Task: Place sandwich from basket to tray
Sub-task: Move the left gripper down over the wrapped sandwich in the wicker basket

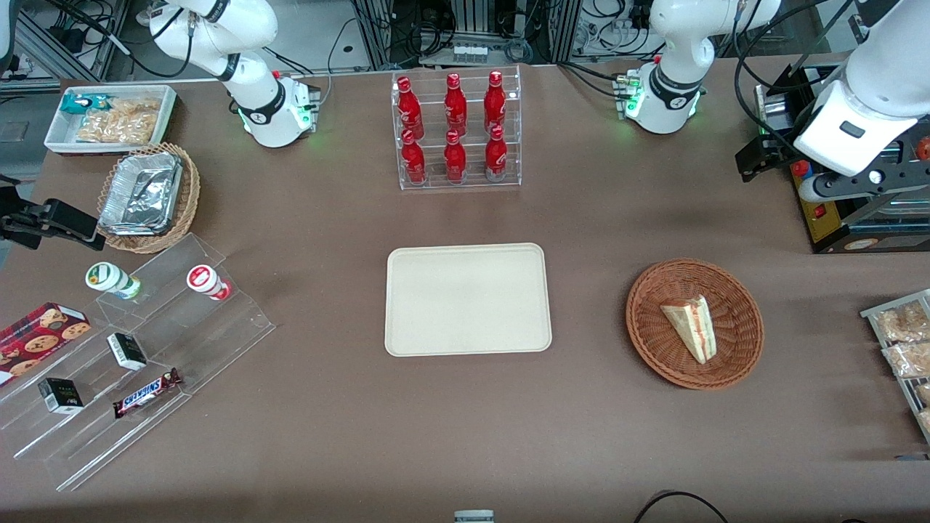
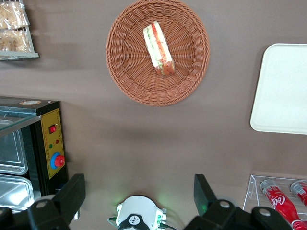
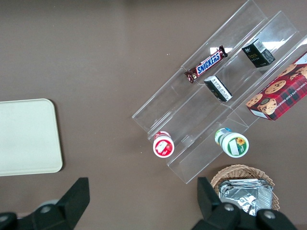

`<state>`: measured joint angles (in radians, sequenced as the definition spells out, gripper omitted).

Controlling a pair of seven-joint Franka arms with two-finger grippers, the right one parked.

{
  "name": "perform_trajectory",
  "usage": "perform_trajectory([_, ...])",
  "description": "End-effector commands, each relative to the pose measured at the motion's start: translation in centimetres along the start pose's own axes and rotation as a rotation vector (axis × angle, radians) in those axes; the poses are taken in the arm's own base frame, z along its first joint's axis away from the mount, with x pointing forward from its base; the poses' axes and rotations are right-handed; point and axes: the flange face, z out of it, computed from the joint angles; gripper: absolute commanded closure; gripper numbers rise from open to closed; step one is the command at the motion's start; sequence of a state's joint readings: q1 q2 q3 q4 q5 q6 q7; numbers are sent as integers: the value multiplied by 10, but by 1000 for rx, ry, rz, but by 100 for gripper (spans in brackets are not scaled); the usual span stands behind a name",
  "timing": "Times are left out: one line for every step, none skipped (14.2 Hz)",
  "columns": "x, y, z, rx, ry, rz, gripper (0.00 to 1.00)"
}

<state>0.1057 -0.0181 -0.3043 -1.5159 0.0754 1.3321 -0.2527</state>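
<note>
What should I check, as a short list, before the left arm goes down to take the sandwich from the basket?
1. Sandwich lies in the basket, nothing on top of it: ok.
2. Gripper is open, holding nothing: ok.
3. Gripper is above the sandwich: not ok; it hangs high over bare table, farther from the front camera than the basket.
4. Tray has nothing on it: ok.
5. No object stands on the table between basket and tray: ok.

sandwich (image 1: 691, 327): white, red-pink stripe | basket (image 1: 649, 330): reddish-brown weave | tray (image 1: 467, 299): cream | gripper (image 2: 139, 196): black fingers (image 2: 72, 194)
</note>
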Motion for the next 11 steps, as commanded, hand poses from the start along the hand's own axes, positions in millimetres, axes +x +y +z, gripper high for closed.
perform_trajectory([-3, 2, -6, 14, -2, 11, 0])
perform_trajectory([-2, 3, -6, 6, -4, 12, 0])
perform_trajectory([0, 1, -4, 0, -12, 9, 0])
perform_trajectory([4, 1, 3, 0, -26, 0, 0])
perform_trajectory([14, 0, 14, 1, -49, -2, 0])
perform_trajectory([24, -1, 26, 2, -71, -3, 0])
perform_trajectory([34, -2, 37, 4, -90, -2, 0])
perform_trajectory([38, -3, 40, 3, -90, -4, 0])
perform_trajectory([40, -3, 43, 2, -95, -4, 0])
perform_trajectory([46, -2, 51, 1, -108, -2, 0])
perform_trajectory([56, -1, 68, -2, -142, 1, 0])
